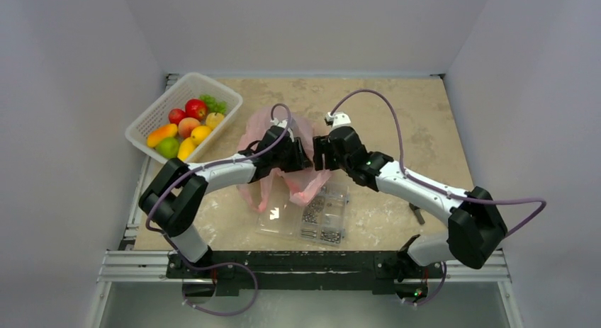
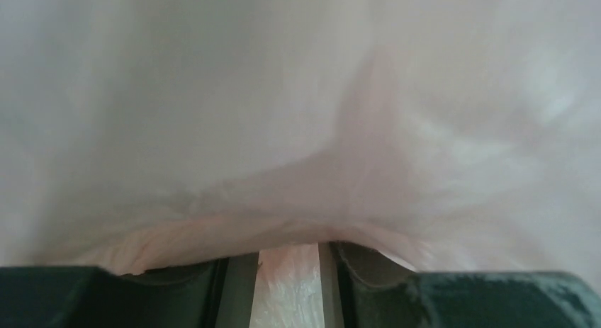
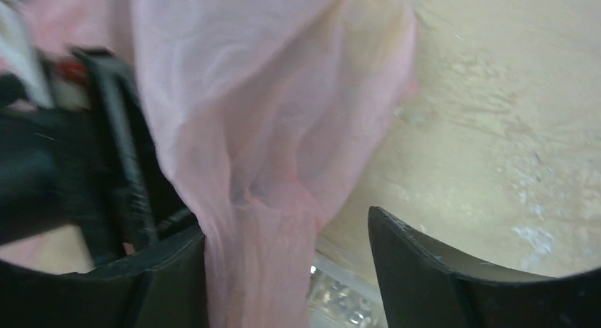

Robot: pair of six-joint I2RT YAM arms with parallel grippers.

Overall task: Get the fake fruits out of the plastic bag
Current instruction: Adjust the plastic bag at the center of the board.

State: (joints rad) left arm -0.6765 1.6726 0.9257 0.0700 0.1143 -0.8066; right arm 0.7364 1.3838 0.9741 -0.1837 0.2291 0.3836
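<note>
The pink plastic bag (image 1: 264, 127) lies crumpled at mid-table, with both grippers meeting at its right side. My left gripper (image 1: 303, 156) is buried in it: its film (image 2: 283, 115) fills the left wrist view and a strip of it shows through the narrow gap of the left gripper (image 2: 289, 253). My right gripper (image 3: 287, 225) stands open, with a hanging fold of the bag (image 3: 262, 129) resting against its left finger only. Several fake fruits (image 1: 186, 126) lie in a white basket (image 1: 152, 120). No fruit shows through the bag.
A flat clear case of metal screws (image 1: 312, 211) lies just in front of the bag, and the bag's lower edge lies over it; the case (image 3: 340, 300) also shows under the right gripper. Grey walls close in the table on three sides.
</note>
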